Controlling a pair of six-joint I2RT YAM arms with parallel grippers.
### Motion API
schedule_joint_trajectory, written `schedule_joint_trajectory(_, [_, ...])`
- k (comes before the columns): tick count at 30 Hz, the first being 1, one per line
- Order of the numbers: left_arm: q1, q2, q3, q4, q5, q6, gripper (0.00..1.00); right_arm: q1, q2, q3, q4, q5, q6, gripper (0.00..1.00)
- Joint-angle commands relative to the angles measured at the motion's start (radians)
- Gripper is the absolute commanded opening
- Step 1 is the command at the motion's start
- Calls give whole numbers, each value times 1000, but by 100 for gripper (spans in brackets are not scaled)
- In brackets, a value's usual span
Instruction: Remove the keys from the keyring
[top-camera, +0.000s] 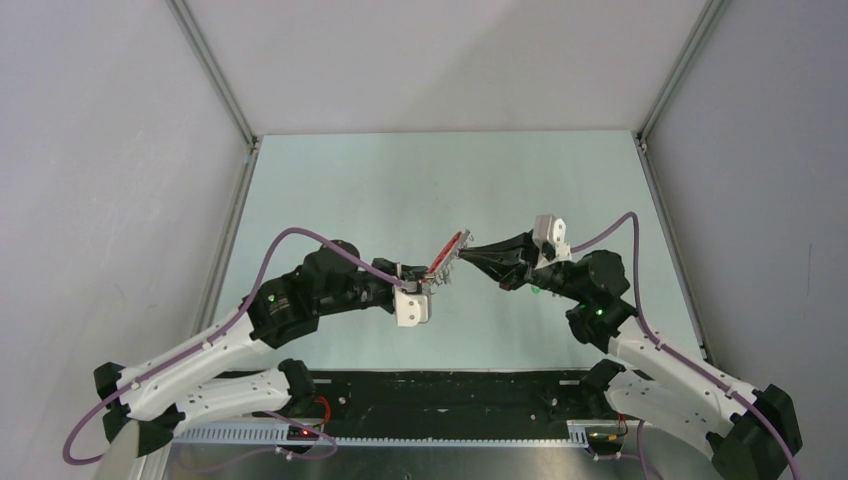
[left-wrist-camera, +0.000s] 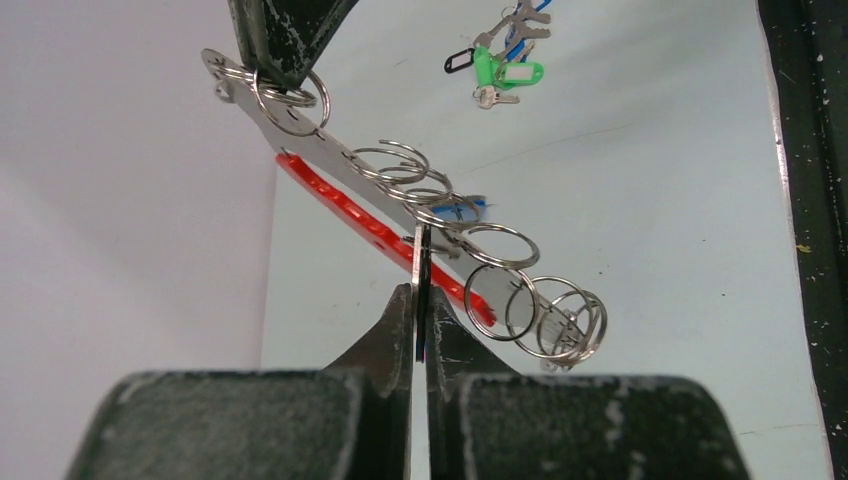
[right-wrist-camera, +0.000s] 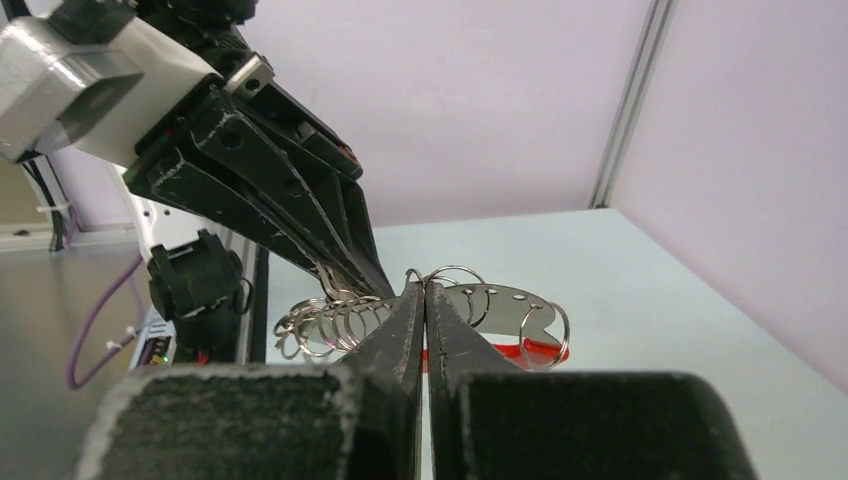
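Both grippers hold the keyring (top-camera: 450, 250) in the air over the middle of the table. It is a red oval loop (left-wrist-camera: 345, 215) with a silver plate (left-wrist-camera: 330, 160), several thin metal rings (left-wrist-camera: 495, 248) and a blue tag (left-wrist-camera: 465, 207). My left gripper (left-wrist-camera: 420, 290) is shut on a thin flat key seen edge-on, hanging from a ring. My right gripper (right-wrist-camera: 425, 288) is shut on a thin ring at the keyring's other end. In the top view the left gripper (top-camera: 437, 281) is below-left of the loop and the right gripper (top-camera: 468, 252) beside it on the right.
A separate key bunch with a bright green tag (left-wrist-camera: 505, 72) and a black tag lies on the table beyond the keyring in the left wrist view. Grey walls close the table on three sides. A black strip (top-camera: 430, 395) runs along the near edge.
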Motion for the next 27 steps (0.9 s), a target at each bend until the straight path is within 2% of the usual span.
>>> schedule_joint_trajectory(1, [-4, -1, 5, 40, 16, 14, 0, 5, 1, -31, 228, 8, 143, 0])
schedule_joint_trajectory(5, [-5, -4, 5, 41, 7, 15, 0, 5, -20, -31, 127, 13, 68, 0])
schedule_joint_trajectory(8, [-5, 3, 6, 41, -6, 8, 0, 4, -88, -32, -40, 28, -11, 0])
schedule_joint_trajectory(10, [-4, 16, 15, 41, -17, -7, 0, 4, -138, -31, -160, 76, -49, 0])
schedule_joint_trajectory(12, [-5, 41, 30, 42, -35, -36, 0, -1, -196, -31, -284, 205, -86, 0])
schedule_joint_trajectory(13, [-4, 52, 45, 41, -42, -63, 0, -4, -228, -31, -323, 343, -86, 0])
schedule_joint_trajectory(14, [-5, 77, 53, 40, -57, -79, 0, -14, -243, -31, -385, 418, -82, 0])
schedule_joint_trajectory(15, [-5, 94, 72, 41, -71, -114, 0, -21, -278, -31, -411, 578, -74, 0])
schedule_joint_trajectory(16, [-5, 131, 84, 41, -79, -135, 0, -34, -294, -31, -451, 657, -71, 0])
schedule_joint_trajectory(17, [-4, 152, 103, 54, -95, -198, 0, -40, -321, -31, -461, 806, -70, 0])
schedule_joint_trajectory(18, [-4, 203, 110, 64, -99, -241, 0, -56, -333, -31, -466, 871, -79, 0])
schedule_joint_trajectory(20, [-5, 298, 135, 100, -73, -388, 0, -75, -360, -13, -468, 1125, -101, 0])
schedule_joint_trajectory(21, [-5, 339, 159, 126, -34, -497, 0, -79, -367, 12, -468, 1198, -94, 0])
schedule_joint_trajectory(22, [-5, 422, 174, 138, -15, -557, 0, -87, -365, 30, -470, 1365, -82, 0])
schedule_joint_trajectory(23, [-5, 472, 221, 154, 23, -669, 0, -90, -351, 78, -492, 1453, -48, 0])
schedule_joint_trajectory(24, [-6, 571, 246, 161, 43, -750, 0, -97, -327, 104, -504, 1604, -7, 0])
schedule_joint_trajectory(26, [-7, 704, 326, 191, 96, -842, 0, -99, -292, 183, -565, 1730, 12, 0])
schedule_joint_trajectory(27, [-7, 786, 376, 224, 108, -872, 0, -100, -284, 224, -598, 1744, 6, 0])
